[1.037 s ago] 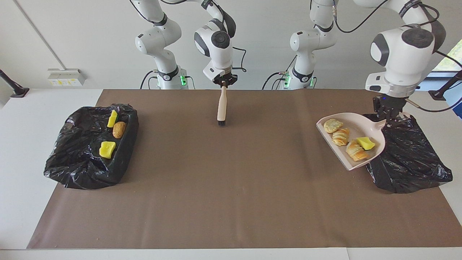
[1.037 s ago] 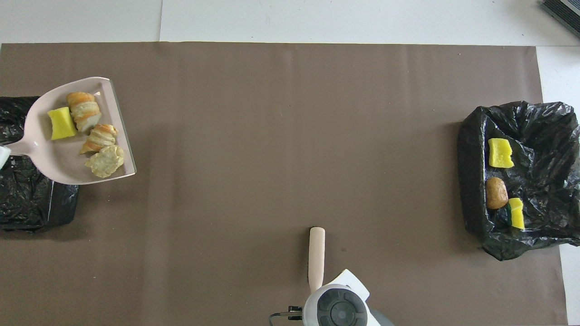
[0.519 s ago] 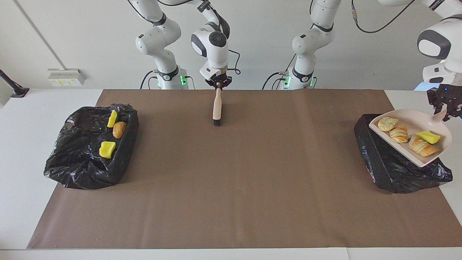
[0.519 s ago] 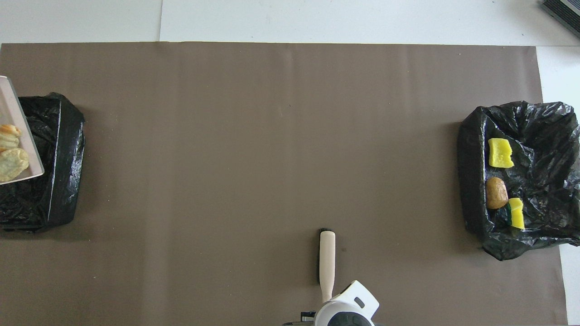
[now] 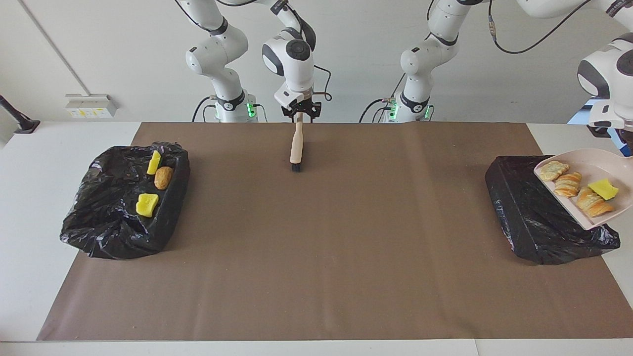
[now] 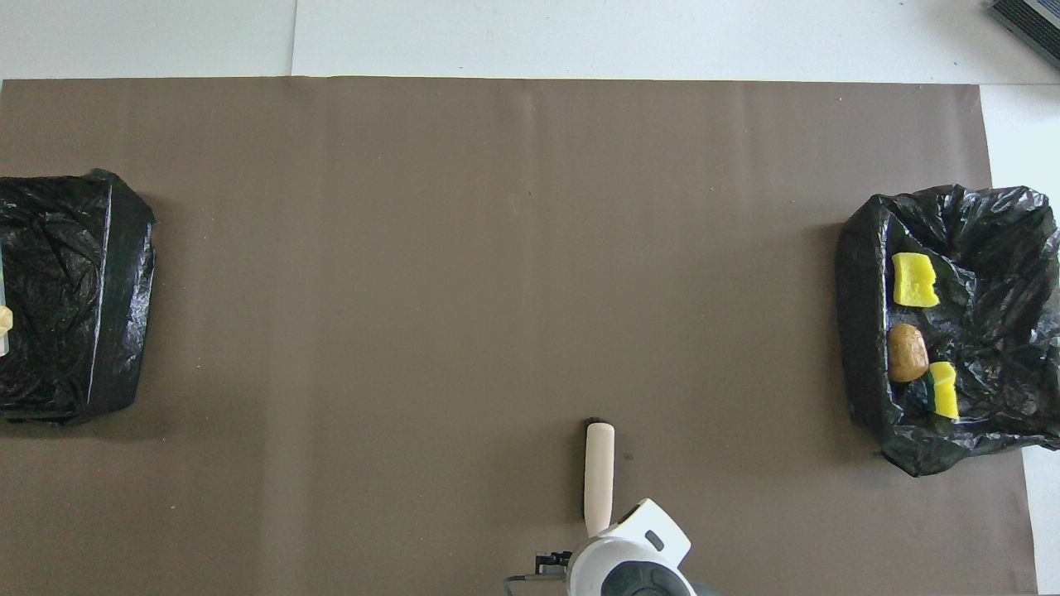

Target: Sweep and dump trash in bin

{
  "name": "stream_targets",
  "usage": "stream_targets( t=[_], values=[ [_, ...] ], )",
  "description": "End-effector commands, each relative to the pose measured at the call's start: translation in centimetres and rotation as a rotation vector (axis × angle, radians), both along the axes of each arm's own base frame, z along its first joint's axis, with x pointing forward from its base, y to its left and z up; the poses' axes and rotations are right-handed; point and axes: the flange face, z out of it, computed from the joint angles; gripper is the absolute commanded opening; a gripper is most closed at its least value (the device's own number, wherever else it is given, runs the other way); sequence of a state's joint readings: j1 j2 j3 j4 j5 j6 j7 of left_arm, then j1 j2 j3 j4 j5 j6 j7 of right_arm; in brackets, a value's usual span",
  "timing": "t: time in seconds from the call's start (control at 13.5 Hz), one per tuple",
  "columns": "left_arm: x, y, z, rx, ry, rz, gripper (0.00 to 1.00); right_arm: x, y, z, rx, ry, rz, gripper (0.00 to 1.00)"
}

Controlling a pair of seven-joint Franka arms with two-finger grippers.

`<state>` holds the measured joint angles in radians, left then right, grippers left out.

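My left gripper [image 5: 627,147] is at the edge of the facing view, shut on the handle of the pink dustpan [image 5: 588,165]. It holds the pan in the air, tilted, over the black-bagged bin [image 5: 539,217] at the left arm's end of the table. In the pan lie three bread-like lumps [image 5: 567,184] and a yellow sponge piece [image 5: 603,188]. My right gripper [image 5: 298,112] is opening on the handle of a beige brush [image 5: 296,148], whose dark bristles rest on the brown mat near the robots. The brush also shows in the overhead view [image 6: 598,476].
A second black-bagged bin [image 5: 113,212] at the right arm's end holds two yellow sponge pieces [image 5: 147,204] and a brown lump [image 5: 163,178]. The brown mat [image 5: 326,247] covers the table between the two bins.
The left arm has carried the loaded dustpan from the mat out over its bin, nearly out of the overhead view. The right gripper has begun to open on the brush handle.
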<state>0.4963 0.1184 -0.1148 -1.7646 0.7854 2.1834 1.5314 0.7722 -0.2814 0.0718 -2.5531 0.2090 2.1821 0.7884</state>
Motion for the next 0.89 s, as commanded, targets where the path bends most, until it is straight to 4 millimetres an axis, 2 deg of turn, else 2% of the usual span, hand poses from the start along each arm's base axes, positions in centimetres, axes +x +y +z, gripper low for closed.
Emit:
stream_targets(
  t=[0.0,0.22,0.44,0.59,0.81],
  values=[
    [-0.4,0.7,0.3,0.070,0.001,-0.012,0.00,5.5,-0.6,3.2,0.025,-0.028,-0.001,1.00],
    [-0.2,0.3,0.7,0.213,0.037,-0.057,0.00,10.8,-2.3,6.4,0.058,-0.075,-0.058,1.00],
    [-0.5,0.4,1.8,0.322,0.064,-0.078,0.00,14.3,-4.4,8.7,-0.029,-0.167,-0.035,1.00],
    [-0.7,-0.3,3.0,0.355,0.061,-0.088,0.00,17.0,-7.1,10.1,-0.031,-0.199,-0.056,1.00],
    [-1.4,-1.9,5.6,0.411,0.052,-0.086,0.00,20.4,-12.7,11.6,-0.033,-0.202,-0.007,1.00]
  ],
)
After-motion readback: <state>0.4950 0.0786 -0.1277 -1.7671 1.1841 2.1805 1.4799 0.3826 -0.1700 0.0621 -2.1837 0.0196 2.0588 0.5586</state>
